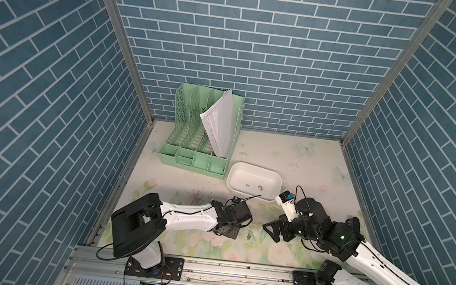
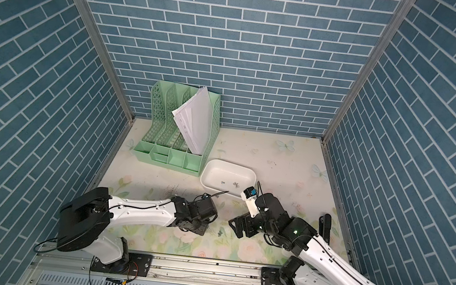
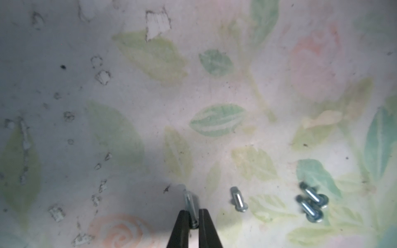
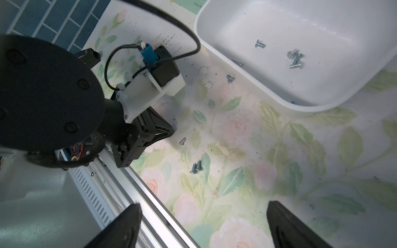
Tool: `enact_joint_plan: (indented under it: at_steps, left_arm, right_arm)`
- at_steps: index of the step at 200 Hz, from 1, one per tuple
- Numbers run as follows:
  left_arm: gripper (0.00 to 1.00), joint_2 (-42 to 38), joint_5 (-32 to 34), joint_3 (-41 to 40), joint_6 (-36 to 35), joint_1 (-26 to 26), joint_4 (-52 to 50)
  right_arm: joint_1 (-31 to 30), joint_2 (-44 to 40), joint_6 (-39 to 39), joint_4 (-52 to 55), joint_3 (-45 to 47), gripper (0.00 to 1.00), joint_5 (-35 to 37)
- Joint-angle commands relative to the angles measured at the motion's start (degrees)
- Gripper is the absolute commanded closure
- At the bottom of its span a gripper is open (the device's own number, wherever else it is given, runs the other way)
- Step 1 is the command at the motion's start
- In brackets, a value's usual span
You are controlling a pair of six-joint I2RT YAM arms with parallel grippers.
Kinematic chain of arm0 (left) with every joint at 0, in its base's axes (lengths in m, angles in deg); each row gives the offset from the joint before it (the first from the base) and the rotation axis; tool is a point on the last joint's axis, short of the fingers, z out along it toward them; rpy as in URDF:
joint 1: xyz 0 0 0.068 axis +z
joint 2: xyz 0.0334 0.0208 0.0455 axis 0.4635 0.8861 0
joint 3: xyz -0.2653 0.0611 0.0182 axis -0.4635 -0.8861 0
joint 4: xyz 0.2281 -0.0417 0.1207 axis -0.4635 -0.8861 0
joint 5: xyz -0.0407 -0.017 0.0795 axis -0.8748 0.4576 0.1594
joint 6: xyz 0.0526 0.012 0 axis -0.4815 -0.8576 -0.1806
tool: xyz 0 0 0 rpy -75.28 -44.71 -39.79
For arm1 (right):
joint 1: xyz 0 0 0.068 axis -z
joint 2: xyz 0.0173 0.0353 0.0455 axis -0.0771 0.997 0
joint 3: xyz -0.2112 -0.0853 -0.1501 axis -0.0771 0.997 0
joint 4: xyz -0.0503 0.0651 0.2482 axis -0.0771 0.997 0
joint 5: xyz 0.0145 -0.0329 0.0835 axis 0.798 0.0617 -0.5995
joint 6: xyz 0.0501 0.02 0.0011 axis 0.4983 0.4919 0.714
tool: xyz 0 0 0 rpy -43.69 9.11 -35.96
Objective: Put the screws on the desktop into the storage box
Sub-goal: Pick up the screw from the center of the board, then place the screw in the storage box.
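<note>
Partly done: about five screws [image 4: 295, 58] lie in storage box [image 4: 343, 32], mid-tabletop [image 4: 279, 171]. Left claw [image 3: 194, 211] pinched on one screw [image 3: 190, 201] near front edge. Roughly four loose screws [image 4: 196, 167] left outside. Right claw [image 4: 204, 225] wide, empty.

Even overhead light; I logged both top views bright, brick walls [image 1: 260, 50] bowed at the edges. Left wrist view was hazy: grey shadow spread from the left claw [image 3: 193, 211], its pinched screw [image 3: 189, 199] blurred. The right claw [image 4: 204, 205] showed out-of-focus tips.
</note>
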Motion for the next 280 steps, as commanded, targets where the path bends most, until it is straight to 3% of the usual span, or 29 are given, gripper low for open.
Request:
enact_joint_plan:
  at_steps: [1, 82, 216, 235, 280]
  left_arm:
    - [0.99, -2.2, 0.6, 2.3, -1.7, 0.8, -1.9]
    - [1.0, -3.0, -2.3, 10.0, -8.5, 9.1, 1.5]
    - [0.98, 11.2, -11.8, 24.5, -15.3, 18.8, 10.9]
    - [0.88, 11.5, -12.1, 25.1, -15.1, 19.3, 11.3]
    - [0.26, 9.3, -11.4, 25.1, -16.0, 20.5, 8.2]
  right_arm:
    - [-0.2, -1.7, 1.8, 1.0, 0.3, 0.05, 2.8]
    - [-0.2, -8.6, 4.1, -1.6, 1.0, 0.07, 8.8]
    - [-0.2, -7.1, 3.6, -4.6, 1.9, 0.09, 10.3]
    - [-0.2, -6.2, 3.6, -4.5, 1.8, 0.09, 10.6]
    - [-0.2, -4.6, 3.5, -4.3, 1.7, 0.1, 11.6]
